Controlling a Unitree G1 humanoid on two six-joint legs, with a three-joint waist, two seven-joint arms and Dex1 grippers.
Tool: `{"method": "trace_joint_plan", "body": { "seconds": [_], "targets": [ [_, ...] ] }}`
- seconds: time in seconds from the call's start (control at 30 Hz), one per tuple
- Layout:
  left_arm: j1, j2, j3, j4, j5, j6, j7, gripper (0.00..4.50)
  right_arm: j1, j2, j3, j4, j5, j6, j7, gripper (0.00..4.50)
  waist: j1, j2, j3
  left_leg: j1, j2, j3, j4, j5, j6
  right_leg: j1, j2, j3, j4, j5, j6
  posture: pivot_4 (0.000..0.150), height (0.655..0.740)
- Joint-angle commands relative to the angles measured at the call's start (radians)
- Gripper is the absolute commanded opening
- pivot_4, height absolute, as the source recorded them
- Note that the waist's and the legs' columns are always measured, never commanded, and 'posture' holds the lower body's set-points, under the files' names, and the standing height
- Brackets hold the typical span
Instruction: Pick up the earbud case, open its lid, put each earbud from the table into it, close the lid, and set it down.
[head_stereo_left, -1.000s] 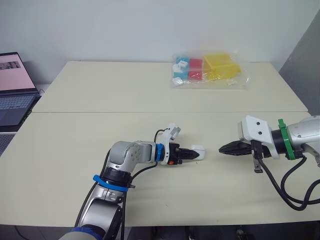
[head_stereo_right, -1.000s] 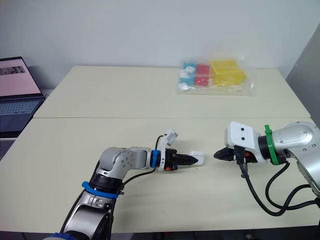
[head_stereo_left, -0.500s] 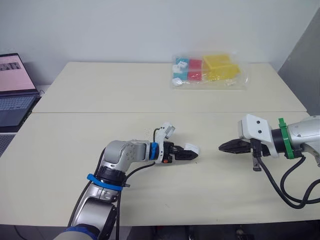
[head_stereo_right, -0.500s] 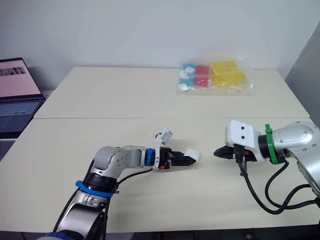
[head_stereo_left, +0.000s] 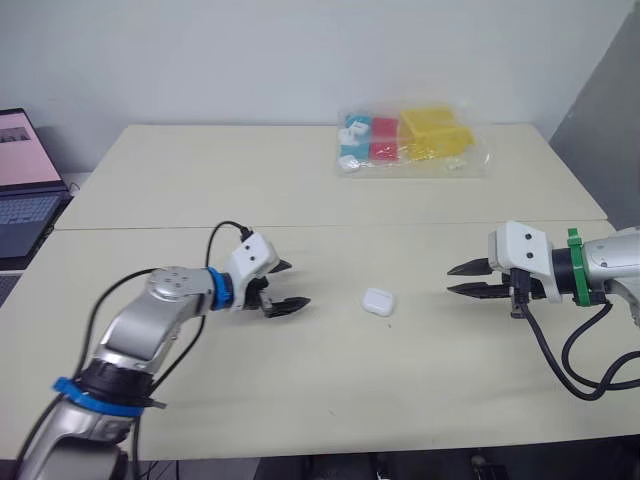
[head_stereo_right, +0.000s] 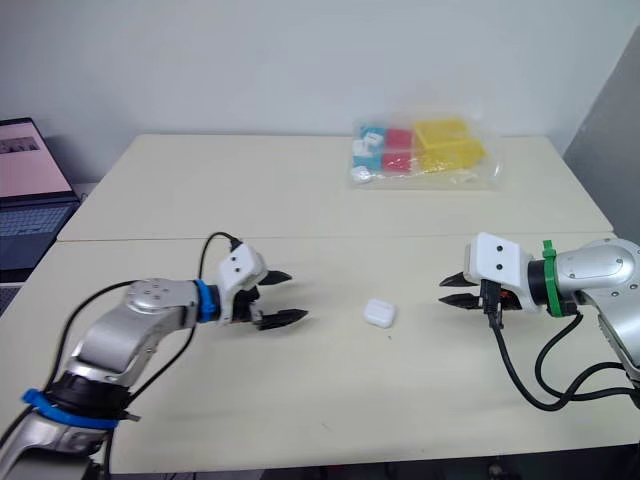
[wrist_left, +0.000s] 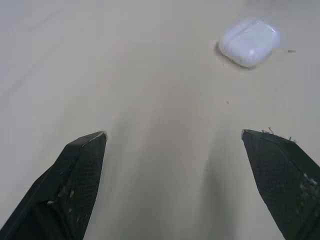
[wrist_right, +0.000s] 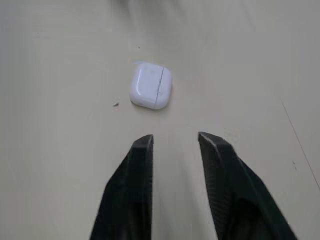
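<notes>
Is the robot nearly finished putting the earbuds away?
Looks nearly finished. Done: the earbud case lies on the table with its lid shut. In hand: nothing; the left claw and right claw are open and empty. Left: probably nothing, though whether the earbuds are inside is hidden.
</notes>
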Motion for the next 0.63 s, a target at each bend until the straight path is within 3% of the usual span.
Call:
{"method": "trace_joint_plan", "body": {
  "seconds": [0.03,0.13,0.2,0.23,0.4,0.63],
  "targets": [
    [0.032,0.044,0.068,-0.045,0.004,-0.119,-0.063,4.50,-0.002,-0.015,-0.038,-0.009,0.019,-0.028,0.030,2.51,0.008,0.001,0.000,0.000,0.000,0.000,0.000,0.000,0.000,0.000,0.000,0.000,0.000,0.000,0.000,0.150,0.7400],
    [0.061,0.069,0.128,-0.067,-0.039,-0.116,-0.091,4.50,0.003,-0.021,-0.048,0.000,0.018,-0.055,0.051,3.50,0.016,0.001,0.000,-0.001,0.000,0.000,0.000,0.000,0.000,0.000,0.000,-0.001,-0.001,0.000,0.001,0.150,0.7400],
    [0.119,0.117,0.219,-0.118,-0.105,-0.018,-0.101,4.50,0.020,-0.027,-0.062,0.026,0.007,-0.155,0.097,4.23,0.016,0.000,0.001,-0.002,0.000,0.000,0.000,0.000,0.000,-0.001,0.000,-0.001,-0.001,-0.001,0.002,0.150,0.7400],
    [0.162,0.145,0.242,-0.135,-0.076,0.002,-0.084,4.50,0.028,-0.029,-0.068,0.034,0.013,-0.173,0.115,4.48,0.016,0.000,0.001,-0.003,0.001,0.000,0.000,0.000,0.000,-0.001,0.000,-0.002,-0.001,-0.001,0.002,0.150,0.7400],
    [0.276,0.172,0.299,-0.191,-0.060,0.019,-0.057,4.50,0.033,-0.037,-0.066,0.066,0.017,-0.210,0.161,4.48,0.016,0.001,0.001,-0.003,0.001,0.000,-0.001,0.000,0.000,-0.002,0.000,-0.002,0.000,-0.001,0.002,0.150,0.7400],
    [0.304,0.170,0.339,-0.221,-0.127,0.063,-0.088,4.50,-0.022,-0.017,-0.030,0.120,-0.008,-0.242,0.171,4.48,0.016,0.001,0.001,-0.002,0.001,0.000,0.001,0.000,0.000,-0.002,0.000,-0.003,0.002,-0.002,0.004,0.150,0.7400]
  ]
}}
